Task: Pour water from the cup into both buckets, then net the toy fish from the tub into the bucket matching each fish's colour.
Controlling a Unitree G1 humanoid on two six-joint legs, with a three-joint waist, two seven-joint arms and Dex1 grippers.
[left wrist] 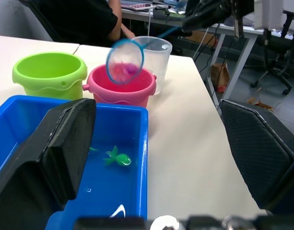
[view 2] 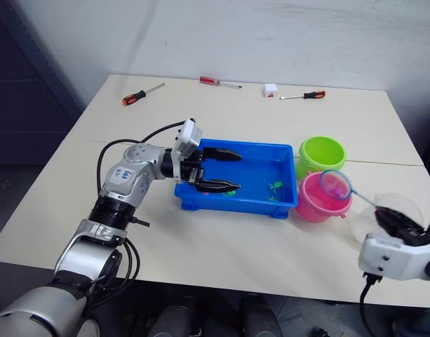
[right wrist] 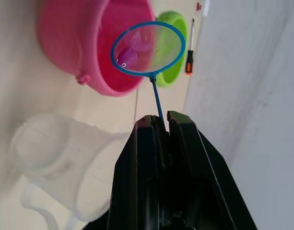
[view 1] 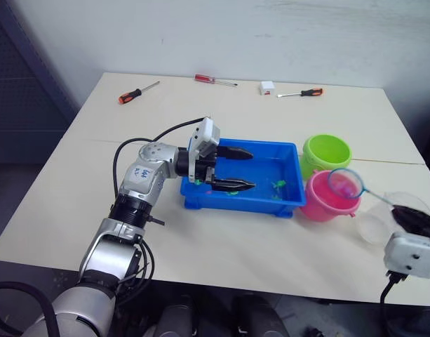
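Note:
The blue tub (view 1: 239,204) sits mid-table holding water and a green toy fish (view 1: 276,187). My left gripper (view 1: 244,168) is open at the tub's left end, both fingers held level above it. To the tub's right stand the lime green bucket (view 1: 327,151) and the pink bucket (view 1: 318,204). My right gripper (right wrist: 161,125) is shut on the net's handle. The net's blue hoop (view 1: 344,184) hangs over the pink bucket with a pink fish (right wrist: 128,55) in its mesh. The clear cup (view 1: 383,219) stands right of the pink bucket.
One red-handled screwdriver, two with black-and-orange handles and a small white box (view 1: 267,87) lie along the table's far side. The table's right edge runs close to the cup. A person in dark clothing (left wrist: 84,19) is beyond the table.

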